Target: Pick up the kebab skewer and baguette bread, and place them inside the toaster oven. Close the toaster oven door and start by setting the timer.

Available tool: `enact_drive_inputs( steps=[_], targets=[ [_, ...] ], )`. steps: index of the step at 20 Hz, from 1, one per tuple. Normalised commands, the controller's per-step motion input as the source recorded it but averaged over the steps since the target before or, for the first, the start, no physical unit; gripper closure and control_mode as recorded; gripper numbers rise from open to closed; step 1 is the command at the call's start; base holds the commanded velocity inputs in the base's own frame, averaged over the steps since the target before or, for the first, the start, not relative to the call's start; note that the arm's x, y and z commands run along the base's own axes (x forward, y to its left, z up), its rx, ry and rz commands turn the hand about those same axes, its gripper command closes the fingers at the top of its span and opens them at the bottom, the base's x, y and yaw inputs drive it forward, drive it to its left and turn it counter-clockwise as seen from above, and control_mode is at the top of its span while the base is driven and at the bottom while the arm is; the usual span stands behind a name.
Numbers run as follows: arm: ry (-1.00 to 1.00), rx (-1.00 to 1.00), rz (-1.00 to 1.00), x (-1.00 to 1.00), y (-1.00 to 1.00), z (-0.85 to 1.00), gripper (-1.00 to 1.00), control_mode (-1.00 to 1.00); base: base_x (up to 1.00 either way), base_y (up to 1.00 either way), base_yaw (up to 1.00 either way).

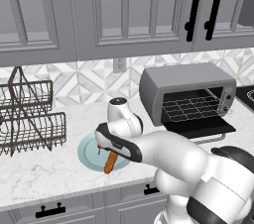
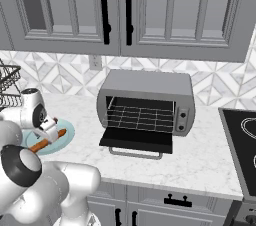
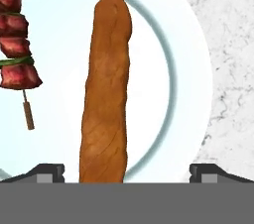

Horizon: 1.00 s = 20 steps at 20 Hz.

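The baguette bread (image 3: 106, 89) lies on a pale blue plate (image 3: 171, 79), an orange-brown stick running away from the hand. The kebab skewer (image 3: 17, 49), with red meat chunks and a brown handle, lies beside it on the same plate. My gripper (image 3: 128, 173) hovers just over the plate, open, its fingertips (image 3: 47, 173) wide apart on either side of the loaf's near end, holding nothing. From the base, the gripper (image 1: 101, 143) sits over the plate (image 1: 89, 151) and baguette (image 1: 110, 162). The toaster oven (image 1: 186, 84) stands to the right, its door (image 1: 198, 126) dropped open.
A wire dish rack (image 1: 30, 114) stands on the counter to the left of the plate. A black cooktop (image 2: 242, 140) lies right of the toaster oven (image 2: 150, 85). Grey wall cabinets hang overhead. Bare marble counter lies between the plate (image 2: 62, 142) and the oven door (image 2: 136, 140).
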Motion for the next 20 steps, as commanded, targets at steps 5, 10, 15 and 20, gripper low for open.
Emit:
enact_drive_inputs(
  steps=[5, 10, 15, 20],
  targets=[
    [0.00, 0.00, -0.07, 0.01, 0.08, -0.15, -1.00, -1.00, 0.00, 0.00, 0.00],
    [0.00, 0.00, -0.04, 0.04, 0.05, -0.13, -1.00, -1.00, 0.00, 0.00, 0.00],
    [0.00, 0.00, -0.03, 0.00, 0.01, -0.19, -1.00, -1.00, 0.00, 0.00, 0.00],
    [0.00, 0.00, -0.03, 0.05, 0.07, -0.14, -1.00, -1.00, 0.00, 0.00, 0.00]
  ],
)
